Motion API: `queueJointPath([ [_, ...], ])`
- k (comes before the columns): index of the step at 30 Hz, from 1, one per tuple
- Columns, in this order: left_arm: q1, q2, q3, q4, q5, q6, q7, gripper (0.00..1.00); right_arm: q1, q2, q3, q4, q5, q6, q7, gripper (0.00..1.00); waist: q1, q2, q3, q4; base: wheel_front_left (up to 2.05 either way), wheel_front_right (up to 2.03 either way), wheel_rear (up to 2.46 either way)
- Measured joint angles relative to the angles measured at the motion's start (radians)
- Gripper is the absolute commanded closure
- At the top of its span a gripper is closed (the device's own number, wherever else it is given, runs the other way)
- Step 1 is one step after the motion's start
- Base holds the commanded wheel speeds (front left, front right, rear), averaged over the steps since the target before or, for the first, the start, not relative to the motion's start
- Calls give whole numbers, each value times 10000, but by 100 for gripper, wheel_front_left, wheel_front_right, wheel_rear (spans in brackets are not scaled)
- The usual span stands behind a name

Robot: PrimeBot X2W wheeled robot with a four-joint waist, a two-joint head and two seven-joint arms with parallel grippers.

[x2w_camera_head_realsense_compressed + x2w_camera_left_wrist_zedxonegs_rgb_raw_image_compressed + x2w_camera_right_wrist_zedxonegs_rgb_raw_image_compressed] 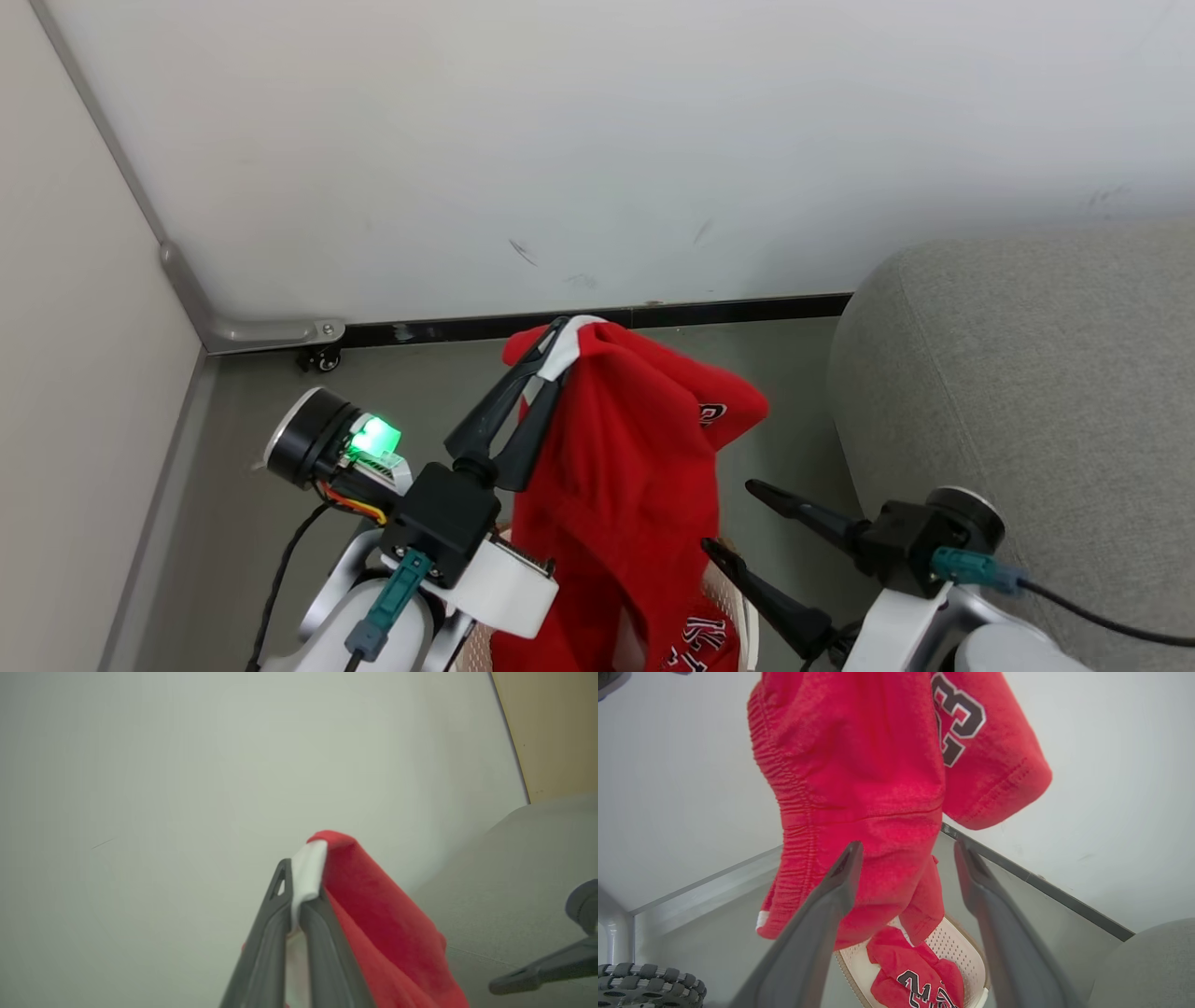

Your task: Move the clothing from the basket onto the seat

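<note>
Red shorts point(625, 467), stripe pinched by clamped left gripper point(558, 353); right gripper point(730, 515) spread wide, empty. Carry high, rightward, onto seat point(1027, 373).

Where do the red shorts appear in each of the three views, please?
Head view: shorts at centre, hanging from the left claw.
Left wrist view: shorts lower centre-right.
Right wrist view: shorts top centre.
Shared landmark: grey seat, at the right in every view.
</note>
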Motion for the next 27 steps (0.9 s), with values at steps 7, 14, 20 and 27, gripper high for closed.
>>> queueJointPath([
  [7, -51, -165, -382, -351, -2, -311, -31, 100, -559, -472, 437, -228, 489, 0, 196, 0, 0, 0, 56, 54, 0, 0, 0],
  [14, -260, -259, -771, -587, -2, -665, -31, 100, -1072, -757, 1448, -522, 1018, 0, 420, 0, 0, 0, 102, 178, 0, 0, 0],
  [20, -333, -360, -940, -585, -2, -796, -31, 100, -1721, -851, 2412, -619, 1356, 0, 608, 0, 0, 0, 155, 293, 0, 0, 0],
  [27, -423, -506, -1097, -552, -31, -943, -31, 100, -2365, -846, 3032, -554, 1496, 2, 606, 8, 0, 0, 211, 365, 0, 0, 0],
])
